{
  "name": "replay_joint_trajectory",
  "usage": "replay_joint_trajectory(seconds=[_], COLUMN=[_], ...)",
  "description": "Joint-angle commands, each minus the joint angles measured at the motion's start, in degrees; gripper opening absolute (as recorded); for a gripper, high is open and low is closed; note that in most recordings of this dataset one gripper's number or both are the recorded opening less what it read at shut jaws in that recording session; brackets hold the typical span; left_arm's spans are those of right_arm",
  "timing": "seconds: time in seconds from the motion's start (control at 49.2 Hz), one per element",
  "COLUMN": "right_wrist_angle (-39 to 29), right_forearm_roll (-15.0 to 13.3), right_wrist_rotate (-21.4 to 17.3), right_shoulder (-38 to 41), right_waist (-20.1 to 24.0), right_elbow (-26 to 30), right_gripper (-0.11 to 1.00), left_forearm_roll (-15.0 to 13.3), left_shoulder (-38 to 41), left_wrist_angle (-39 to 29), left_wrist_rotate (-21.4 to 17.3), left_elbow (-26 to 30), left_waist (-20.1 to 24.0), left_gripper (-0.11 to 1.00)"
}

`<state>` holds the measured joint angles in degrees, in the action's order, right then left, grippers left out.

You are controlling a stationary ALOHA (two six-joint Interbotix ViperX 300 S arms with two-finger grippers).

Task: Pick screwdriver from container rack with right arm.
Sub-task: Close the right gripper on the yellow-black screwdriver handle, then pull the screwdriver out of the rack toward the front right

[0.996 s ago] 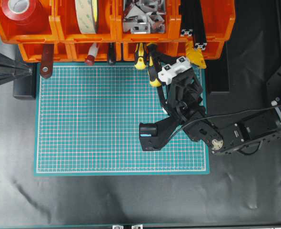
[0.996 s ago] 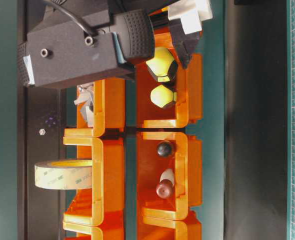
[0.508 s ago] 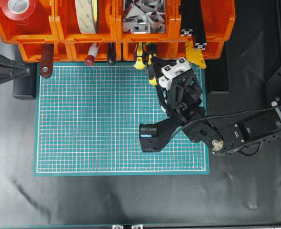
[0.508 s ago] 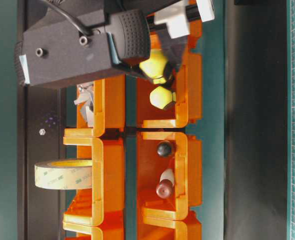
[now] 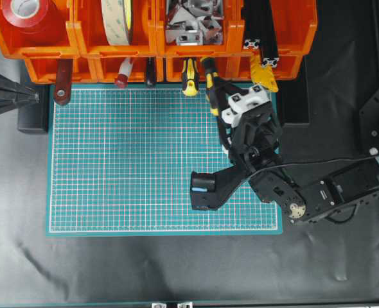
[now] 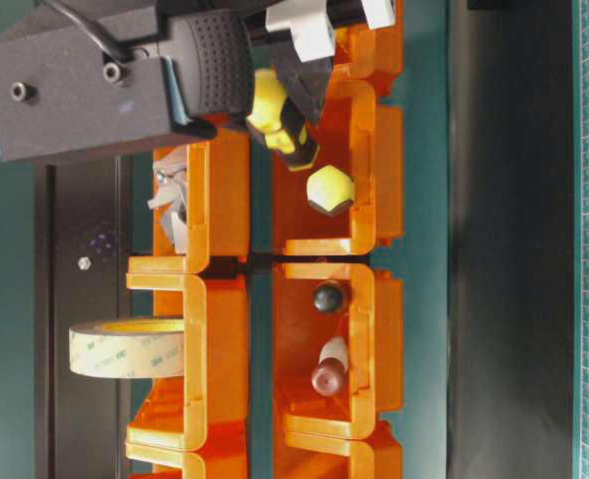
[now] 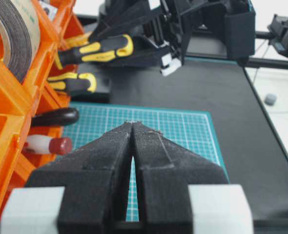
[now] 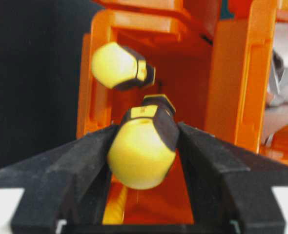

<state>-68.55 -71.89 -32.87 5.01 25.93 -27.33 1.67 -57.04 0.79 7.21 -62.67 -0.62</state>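
The screwdriver (image 8: 141, 151) sits clamped between my right gripper's (image 8: 143, 161) jaws, which press on both sides of its handle near the yellow end. Its long axis runs from that end, pointing out over the mat (image 5: 132, 160), back toward the rack (image 5: 151, 38), shaft end still at the lower bin. My right arm (image 5: 318, 192) reaches in from the right, wrist bent toward the bins. My left gripper (image 7: 133, 141) hangs off to the side, jaws pressed together on nothing.
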Motion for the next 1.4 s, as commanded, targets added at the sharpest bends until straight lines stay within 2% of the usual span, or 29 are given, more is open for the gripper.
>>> replay_joint_trajectory(seconds=[0.0, 0.102, 0.244, 0.63, 0.833, 1.097, 1.24, 1.382], right_wrist_angle=[-2.1, -2.2, -3.4, -18.5, -24.9, -35.2, -37.0, -36.9], right_forearm_roll=[2.0, 4.9, 7.5, 11.9, 12.0, 12.0, 12.0, 12.0], right_wrist_rotate=[0.0, 0.0, -0.2, 0.0, 0.0, 0.0, -0.3, -0.3], right_shoulder=[-1.1, -1.5, -1.9, -1.8, -1.8, -1.1, 0.8, 2.7], right_waist=[0.4, 0.8, 2.9, 10.6, 16.1, 25.6, 29.9, 32.0], right_elbow=[0.8, -0.2, -1.1, 1.9, 4.5, 11.0, 14.2, 17.4], right_gripper=[0.39, 0.39, 0.39, 0.39, 0.39, 0.39, 0.39, 0.39], left_forearm_roll=[0.2, 0.2, 0.2, 0.2, 0.2, 0.2, 0.2, 0.2], left_shoulder=[0.3, 0.2, 0.3, -0.1, -0.8, -5.9, -8.3, -9.6], left_wrist_angle=[0.3, 0.3, 0.3, 0.3, -0.2, -6.5, -8.3, -10.5], left_wrist_rotate=[0.2, 0.2, 0.2, 0.3, 0.2, 0.3, 0.3, 0.3], left_elbow=[0.7, 0.6, 0.4, -0.1, -0.3, 0.4, 1.0, 1.2], left_waist=[-0.4, -0.4, -0.5, -0.5, -0.4, 1.1, 1.1, 1.7], left_gripper=[0.00, 0.00, 0.00, 0.00, 0.00, 0.00, 0.00, 0.00])
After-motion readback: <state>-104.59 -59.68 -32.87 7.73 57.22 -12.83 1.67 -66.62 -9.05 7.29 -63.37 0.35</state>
